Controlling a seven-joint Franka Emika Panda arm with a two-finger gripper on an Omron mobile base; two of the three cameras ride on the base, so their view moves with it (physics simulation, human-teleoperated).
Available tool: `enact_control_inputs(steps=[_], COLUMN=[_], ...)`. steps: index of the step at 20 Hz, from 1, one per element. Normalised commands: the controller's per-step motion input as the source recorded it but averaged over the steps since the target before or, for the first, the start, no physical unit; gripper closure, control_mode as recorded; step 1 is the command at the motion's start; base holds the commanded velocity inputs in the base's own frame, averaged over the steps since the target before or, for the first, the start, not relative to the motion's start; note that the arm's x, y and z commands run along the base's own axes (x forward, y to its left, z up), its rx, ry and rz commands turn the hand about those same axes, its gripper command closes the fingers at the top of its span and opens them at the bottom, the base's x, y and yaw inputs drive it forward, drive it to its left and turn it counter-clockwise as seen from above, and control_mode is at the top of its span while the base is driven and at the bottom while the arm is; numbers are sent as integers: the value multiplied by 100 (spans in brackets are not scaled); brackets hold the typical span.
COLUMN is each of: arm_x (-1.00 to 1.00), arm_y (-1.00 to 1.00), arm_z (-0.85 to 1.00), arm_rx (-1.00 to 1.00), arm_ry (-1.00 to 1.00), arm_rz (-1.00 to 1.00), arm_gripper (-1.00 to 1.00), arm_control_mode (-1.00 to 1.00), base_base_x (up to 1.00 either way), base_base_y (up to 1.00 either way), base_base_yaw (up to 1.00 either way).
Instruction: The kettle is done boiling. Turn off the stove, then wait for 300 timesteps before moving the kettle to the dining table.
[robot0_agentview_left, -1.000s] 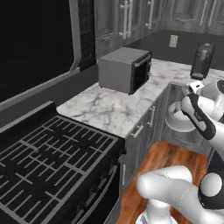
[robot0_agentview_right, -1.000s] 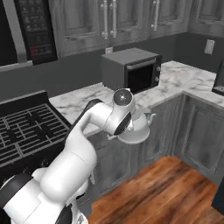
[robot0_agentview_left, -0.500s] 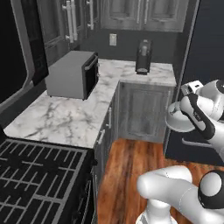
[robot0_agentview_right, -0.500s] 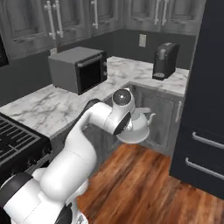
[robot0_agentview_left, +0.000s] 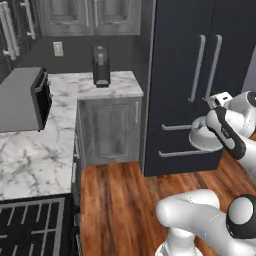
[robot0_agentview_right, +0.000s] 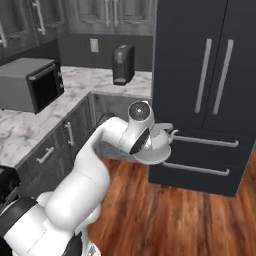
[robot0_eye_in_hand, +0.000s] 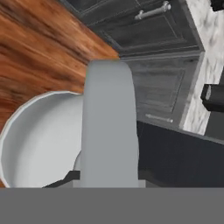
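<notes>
Gripper is pinching the kettle's handle, which is running up the middle of my hand view as a broad grey bar, and the fingers are pressing together on it. I am seeing the kettle hanging in the air under the wrist, clear of any counter, above the wood floor. In my left base view the kettle is sitting partly behind the forearm, in front of the dark fridge, level with its lower handles. From the right base view its spout is pointing toward the fridge's drawer handle, and I cannot tell whether the two are touching. Looking down along the hand, the kettle's pale round body is spreading to the left over the floor boards, with grey cabinet doors beyond it. Behind the arm, a marble counter is running along the left, carrying a toaster oven and, further back in the corner, a black coffee machine. One corner of the stove is showing at the bottom left of my left base view, well apart from the kettle.
</notes>
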Motion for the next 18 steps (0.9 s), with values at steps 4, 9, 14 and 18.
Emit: enact_control_inputs(steps=[4, 9, 14, 18], arm_x=[0, 0, 0, 0], arm_y=[0, 0, 0, 0], arm_z=[0, 0, 0, 0], arm_rx=[0, 0, 0, 0], arm_ry=[0, 0, 0, 0], arm_rz=[0, 0, 0, 0], arm_gripper=[100, 100, 100, 100], arm_control_mode=[100, 100, 100, 100], base_base_x=[-4, -1, 0, 0], base_base_y=[-3, -1, 0, 0], base_base_yaw=[-56, -55, -54, -52])
